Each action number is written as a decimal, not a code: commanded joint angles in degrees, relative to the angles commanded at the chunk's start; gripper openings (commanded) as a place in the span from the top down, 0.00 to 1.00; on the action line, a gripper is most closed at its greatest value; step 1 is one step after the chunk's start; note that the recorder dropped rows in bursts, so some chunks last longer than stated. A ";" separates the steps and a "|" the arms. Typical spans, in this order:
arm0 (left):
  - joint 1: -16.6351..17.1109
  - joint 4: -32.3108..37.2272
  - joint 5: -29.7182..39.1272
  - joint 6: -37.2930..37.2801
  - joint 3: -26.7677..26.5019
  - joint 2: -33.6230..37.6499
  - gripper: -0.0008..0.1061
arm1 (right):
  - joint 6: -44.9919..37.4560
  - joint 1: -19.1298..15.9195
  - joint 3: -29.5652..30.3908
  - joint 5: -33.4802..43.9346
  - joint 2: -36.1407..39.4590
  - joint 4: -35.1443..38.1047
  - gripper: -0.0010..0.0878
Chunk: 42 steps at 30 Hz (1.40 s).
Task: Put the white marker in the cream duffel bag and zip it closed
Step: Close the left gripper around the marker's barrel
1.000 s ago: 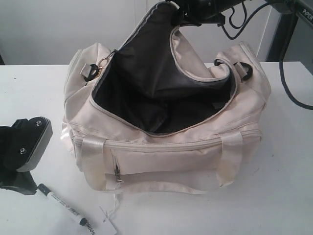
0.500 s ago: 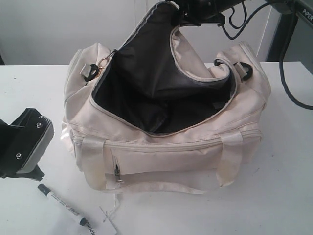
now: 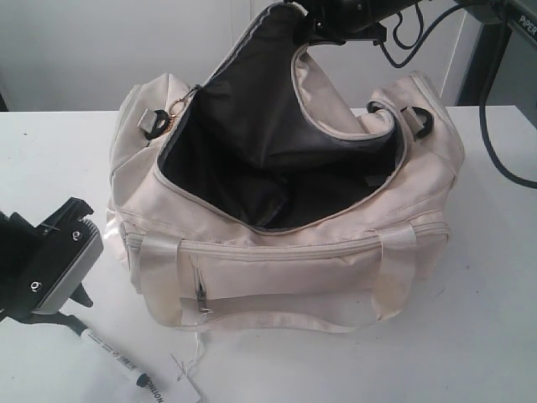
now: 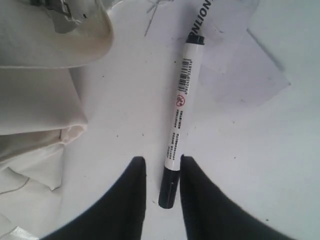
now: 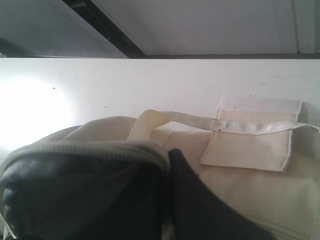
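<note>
The white marker (image 3: 113,359) lies on the table in front of the cream duffel bag (image 3: 294,260), near its left front corner. My left gripper (image 3: 75,312) is down over the marker's cap end. In the left wrist view it (image 4: 161,161) is open, its two fingers on either side of the marker (image 4: 181,115) at the dark cap. My right gripper (image 3: 315,29) is shut on the bag's top flap and holds it up, so the dark lining shows. In the right wrist view, one finger (image 5: 200,200) presses against the flap's zipper edge (image 5: 100,147).
A white paper tag (image 3: 180,386) with black letters lies at the marker's tail end, tied to the bag by a thread. The gold chain pull (image 3: 178,107) hangs at the bag's left end. Black cables run behind the right arm at the back right.
My left gripper has turned a little, and now covers the marker's cap end. The right gripper and the raised flap have not moved.
</note>
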 joint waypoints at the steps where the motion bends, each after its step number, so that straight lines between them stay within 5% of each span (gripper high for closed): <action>1: 0.00 0.00 -0.45 0.66 0.00 0.52 0.67 | 0.00 0.00 0.00 0.00 0.00 0.00 0.99; 10: 0.00 0.10 -0.83 10.15 0.00 6.03 0.67 | 0.00 0.00 0.00 0.00 0.00 0.00 0.99; 42: 0.00 1.83 -6.23 10.15 0.00 14.59 0.67 | 0.00 0.00 0.00 0.00 0.00 0.00 0.99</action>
